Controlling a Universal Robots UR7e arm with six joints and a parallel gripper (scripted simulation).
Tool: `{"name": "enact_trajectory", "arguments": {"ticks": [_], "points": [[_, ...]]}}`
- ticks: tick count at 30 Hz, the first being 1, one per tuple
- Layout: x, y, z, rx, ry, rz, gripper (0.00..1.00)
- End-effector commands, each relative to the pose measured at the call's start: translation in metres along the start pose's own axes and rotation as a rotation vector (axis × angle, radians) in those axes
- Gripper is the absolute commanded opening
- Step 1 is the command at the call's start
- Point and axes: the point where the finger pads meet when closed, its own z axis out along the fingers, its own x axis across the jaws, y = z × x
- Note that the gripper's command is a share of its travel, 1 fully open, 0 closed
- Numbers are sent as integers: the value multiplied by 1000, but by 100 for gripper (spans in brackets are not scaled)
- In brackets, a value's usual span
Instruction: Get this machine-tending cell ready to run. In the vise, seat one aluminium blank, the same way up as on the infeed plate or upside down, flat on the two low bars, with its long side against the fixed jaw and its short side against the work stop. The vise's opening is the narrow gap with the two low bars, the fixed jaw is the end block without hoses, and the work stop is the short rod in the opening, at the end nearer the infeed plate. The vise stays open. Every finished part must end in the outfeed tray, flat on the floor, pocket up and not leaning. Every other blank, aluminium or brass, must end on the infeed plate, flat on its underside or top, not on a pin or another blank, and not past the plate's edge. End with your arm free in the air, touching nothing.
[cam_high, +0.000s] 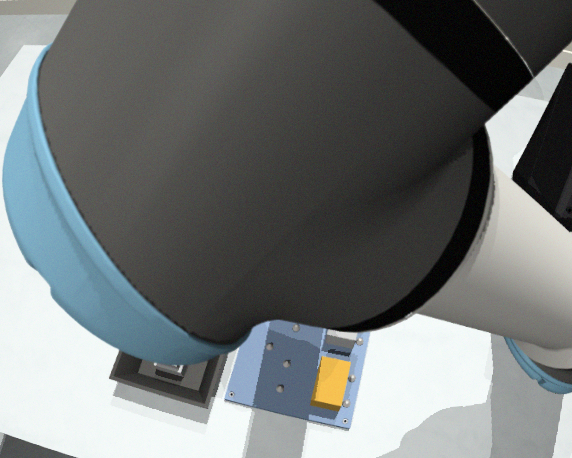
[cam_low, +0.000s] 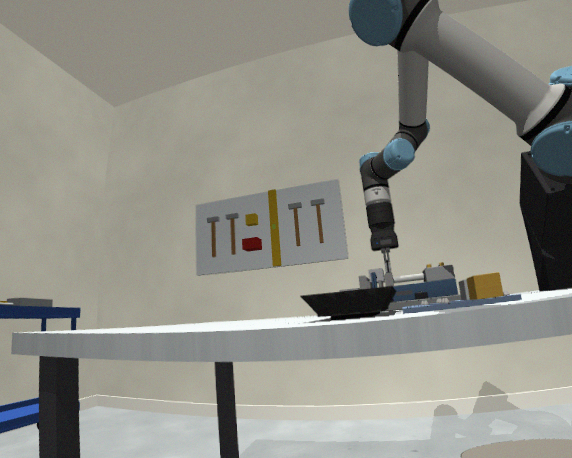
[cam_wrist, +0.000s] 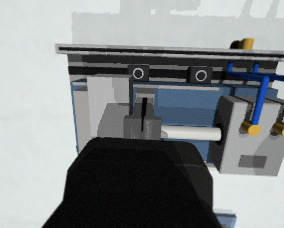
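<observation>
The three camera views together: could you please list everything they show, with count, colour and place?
Table: one, white, on dark legs.
Infeed plate: one, blue with small pins, on the table.
Brass blank: one, yellow, on the infeed plate's right side.
Grey block: one, on the plate just behind the brass blank.
Outfeed tray: one, dark, left of the plate; a grey part lies in it.
Vise: one, blue body, grey end block with blue hoses, on the table.
Tool board: one, grey, on the wall.
Bench: one, blue, far left.
Arm: one, grey with blue caps.
Gripper: one, shut, empty, over the vise.
</observation>
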Motion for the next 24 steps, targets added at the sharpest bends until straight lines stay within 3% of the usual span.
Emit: {"name": "enact_trajectory", "arguments": {"ticks": [1, 24], "points": [[-3, 0, 0, 1, 0, -2, 0], [-9, 0, 0, 0, 0, -1, 0]]}}
